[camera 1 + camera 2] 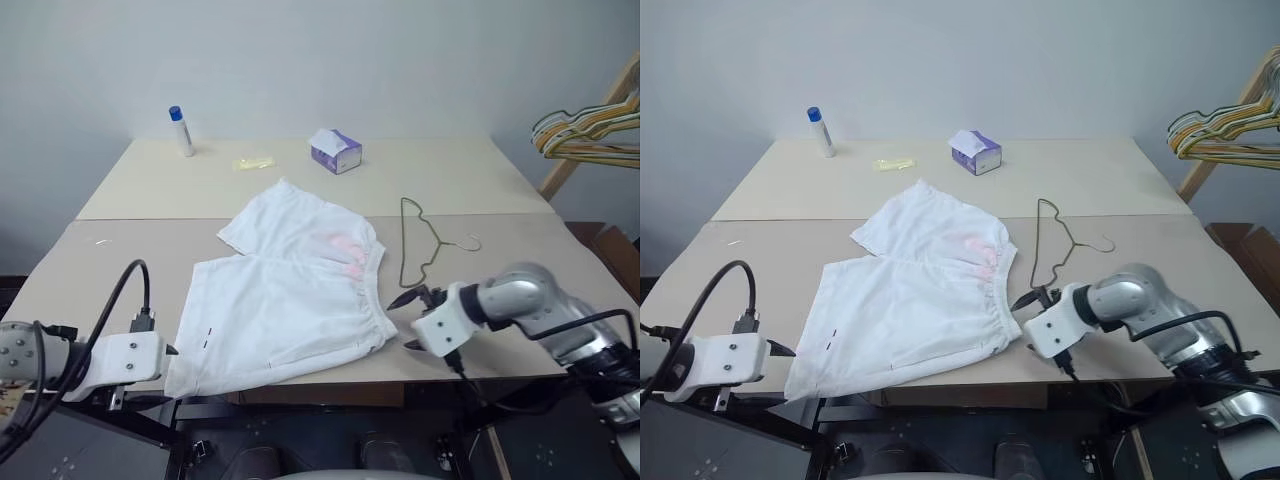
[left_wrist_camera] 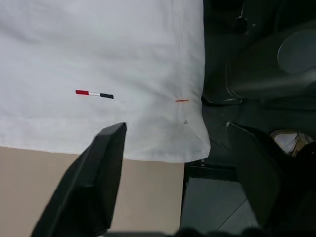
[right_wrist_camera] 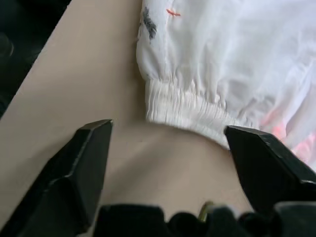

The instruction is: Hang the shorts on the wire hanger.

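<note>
The white shorts (image 1: 285, 300) lie flat on the table, with the gathered waistband toward the right, a faint pink patch near it, and the leg hems toward the left. The hem corner (image 2: 190, 138), near tiny red and black marks, reaches past the table's front edge. The wire hanger (image 1: 420, 245) lies flat just right of the waistband, apart from the cloth. My left gripper (image 1: 172, 350) is open at the hem corner, with one finger (image 2: 101, 168) over the table. My right gripper (image 3: 168, 129) is open beside the waistband's near corner (image 3: 182, 111), and nothing is between its fingers.
At the back of the table stand a blue-capped bottle (image 1: 181, 131), a yellowish packet (image 1: 253, 162) and a purple-and-white tissue box (image 1: 336, 151). A bundle of coloured hangers (image 1: 585, 130) hangs on a wooden rack at the far right. A seam (image 1: 150, 219) crosses the table under the back part of the shorts.
</note>
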Robot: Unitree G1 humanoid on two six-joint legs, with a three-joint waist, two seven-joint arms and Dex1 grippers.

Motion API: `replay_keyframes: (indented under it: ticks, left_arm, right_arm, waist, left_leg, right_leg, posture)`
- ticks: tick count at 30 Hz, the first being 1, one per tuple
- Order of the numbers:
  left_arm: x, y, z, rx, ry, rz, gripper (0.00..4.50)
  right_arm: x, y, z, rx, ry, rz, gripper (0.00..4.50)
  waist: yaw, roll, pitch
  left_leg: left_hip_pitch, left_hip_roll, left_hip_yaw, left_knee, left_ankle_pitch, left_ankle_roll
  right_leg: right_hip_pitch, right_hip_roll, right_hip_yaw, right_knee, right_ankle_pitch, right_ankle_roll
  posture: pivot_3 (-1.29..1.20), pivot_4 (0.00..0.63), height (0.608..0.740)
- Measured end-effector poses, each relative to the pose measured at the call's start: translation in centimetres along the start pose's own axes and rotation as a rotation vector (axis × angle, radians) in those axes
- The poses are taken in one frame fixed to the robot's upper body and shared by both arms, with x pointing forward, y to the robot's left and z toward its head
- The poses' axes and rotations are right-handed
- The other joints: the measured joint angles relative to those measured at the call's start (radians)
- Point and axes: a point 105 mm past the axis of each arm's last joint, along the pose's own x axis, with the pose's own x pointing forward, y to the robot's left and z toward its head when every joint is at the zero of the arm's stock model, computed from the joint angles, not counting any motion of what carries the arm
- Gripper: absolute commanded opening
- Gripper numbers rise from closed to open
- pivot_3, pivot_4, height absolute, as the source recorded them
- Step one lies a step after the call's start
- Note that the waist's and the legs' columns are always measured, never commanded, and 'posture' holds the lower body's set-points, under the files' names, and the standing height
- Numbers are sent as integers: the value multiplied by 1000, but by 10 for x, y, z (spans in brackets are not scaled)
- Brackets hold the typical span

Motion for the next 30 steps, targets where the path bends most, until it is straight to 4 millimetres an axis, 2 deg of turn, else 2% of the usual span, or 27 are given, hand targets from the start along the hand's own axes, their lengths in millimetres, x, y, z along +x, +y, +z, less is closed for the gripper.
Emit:
replay_keyframes:
  ticks: [3,7,9,12,15,18,21,26,30]
  left_arm:
    - [-8,19,12,17,-73,97,4476]
    - [-18,49,49,35,-306,271,4476]
    - [-18,59,65,40,-403,315,4476]
    - [-8,62,78,56,-450,298,4476]
    - [4,66,86,82,-458,271,4476]
    - [9,74,97,100,-498,281,4476]
    - [12,77,103,117,-513,271,4476]
    - [13,80,106,132,-525,269,4476]
    - [14,84,101,131,-515,280,4476]
  right_arm:
    - [-6,-23,-8,186,18,-130,4500]
    - [-7,-64,-23,480,39,-348,4500]
    - [0,-81,-34,660,42,-458,4500]
    - [17,-89,-54,869,89,-544,4500]
    - [35,-85,-71,1019,141,-571,4500]
    - [46,-78,-79,1080,177,-570,4500]
    - [49,-71,-86,1095,219,-562,4500]
    - [45,-51,-100,1114,297,-563,4500]
    - [28,-35,-111,1134,345,-585,4500]
  waist:
    - [-3,0,0]
    - [-4,0,0]
    - [-5,0,0]
    - [-7,0,0]
    - [-6,0,0]
    - [-5,0,0]
    - [-9,0,0]
    - [-14,0,0]
    - [-8,0,0]
  left_leg:
    - [2,0,0,0,0,0]
    - [2,0,0,0,0,0]
    - [1,0,0,-1,0,0]
    - [-1,0,-1,-1,0,0]
    - [-3,-1,-1,0,0,0]
    - [-3,-1,-2,0,0,0]
    - [-4,-1,-2,0,0,0]
    - [-4,-1,-2,0,0,0]
    - [-4,-1,-3,0,0,0]
  right_leg:
    - [2,0,1,0,0,-1]
    - [2,1,1,0,0,0]
    - [1,1,1,0,0,0]
    - [0,1,1,0,0,0]
    - [-1,1,0,0,1,1]
    - [-1,1,0,-1,1,1]
    - [-1,1,0,-1,1,1]
    - [-1,1,0,-1,1,1]
    - [0,1,0,-1,1,2]
  posture:
    - [18,0,740]
    - [10,0,740]
    - [2,0,740]
    - [2,0,740]
    - [2,0,740]
    - [5,0,740]
    - [-1,0,740]
    - [-10,0,740]
    - [-18,0,740]
